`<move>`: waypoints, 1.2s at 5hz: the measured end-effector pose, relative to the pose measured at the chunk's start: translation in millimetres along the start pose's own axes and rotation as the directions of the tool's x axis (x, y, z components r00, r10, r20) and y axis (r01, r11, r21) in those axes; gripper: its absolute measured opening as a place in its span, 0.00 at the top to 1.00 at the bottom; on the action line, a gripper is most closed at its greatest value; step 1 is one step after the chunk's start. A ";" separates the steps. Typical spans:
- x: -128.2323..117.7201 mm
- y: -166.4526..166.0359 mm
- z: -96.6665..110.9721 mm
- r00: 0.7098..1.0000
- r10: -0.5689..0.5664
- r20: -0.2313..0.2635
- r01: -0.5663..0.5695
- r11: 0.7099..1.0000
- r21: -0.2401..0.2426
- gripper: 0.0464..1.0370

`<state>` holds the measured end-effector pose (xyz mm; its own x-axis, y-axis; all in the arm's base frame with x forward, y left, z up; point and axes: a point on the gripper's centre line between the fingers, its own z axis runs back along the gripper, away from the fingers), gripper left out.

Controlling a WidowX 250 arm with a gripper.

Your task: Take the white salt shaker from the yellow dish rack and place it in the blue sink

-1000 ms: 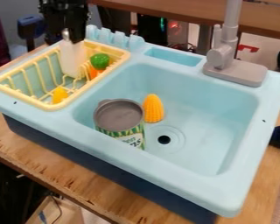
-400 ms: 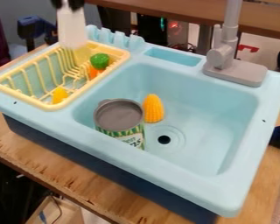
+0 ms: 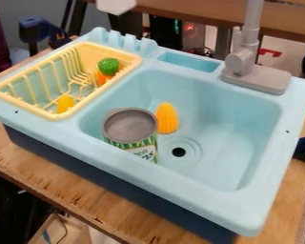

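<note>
Wooden table: lying beneath everything, bare grain showing along its near edge.

Sink unit, pale blue over a dark base: resting on the table, its basin taking up most of the top.

Wooden shelf: running across behind the sink.

Faucet, grey: standing upright at the basin's back right corner, the tallest obstacle we are noting.

Drying rack, yellow: occupying the sink's left side, its slats rising inside and a notched blue ridge standing behind it.

Open can, grey inside, green-patterned outside: standing in the basin's near left part, mouth facing up.

White piece: hanging at the top edge, left of centre, beyond the ridge; we are seeing its lower end.

Toy corn, yellow: leaning just beside the can, tip pointing up and away.

Green piece, rounded: sitting in the rack's right part against an orange piece.

Yellow-orange piece: lying in the rack's near corner.

Orientation: the white piece's blunt end is facing downward; we cannot tell its long axis.

Pincer: we cannot tell whether it is standing wide or narrow.
</note>
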<state>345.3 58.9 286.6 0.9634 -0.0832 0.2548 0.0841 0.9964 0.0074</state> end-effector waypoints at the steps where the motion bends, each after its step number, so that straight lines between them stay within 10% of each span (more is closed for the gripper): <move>1: -20.5 -31.0 -10.9 0.999 -0.023 -0.050 0.022 1.000 -0.015 0.54; 4: -29.6 -107.6 -38.8 0.986 -0.159 -0.050 0.158 0.987 -0.013 0.54; 6: -30.8 -140.2 -77.0 0.968 -0.244 -0.054 0.238 0.966 -0.099 0.54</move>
<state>323.4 -79.4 203.2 0.9260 -0.3247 0.1924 0.3359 0.9415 -0.0276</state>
